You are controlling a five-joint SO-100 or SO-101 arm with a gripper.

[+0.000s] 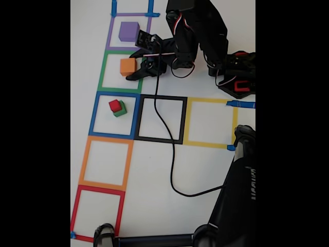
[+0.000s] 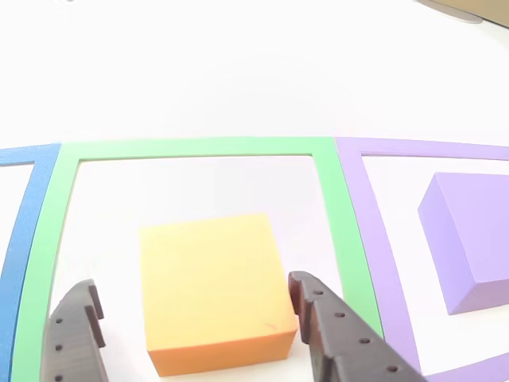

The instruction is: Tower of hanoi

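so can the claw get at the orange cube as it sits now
Probably yes: the claw is open with a finger on each side of the orange cube, nothing lies between them, and the purple cube sits apart in its own square.

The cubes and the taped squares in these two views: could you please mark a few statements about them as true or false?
1. The orange cube sits inside the green square. True.
2. The red cube rests on the green cube. True.
3. The purple cube is stacked on the orange cube. False: it stands alone in the purple square.
4. The hand has its fingers on either side of the orange cube, not yet closed on it. True.
5. The black square holds a cube. False: only a cable crosses it.
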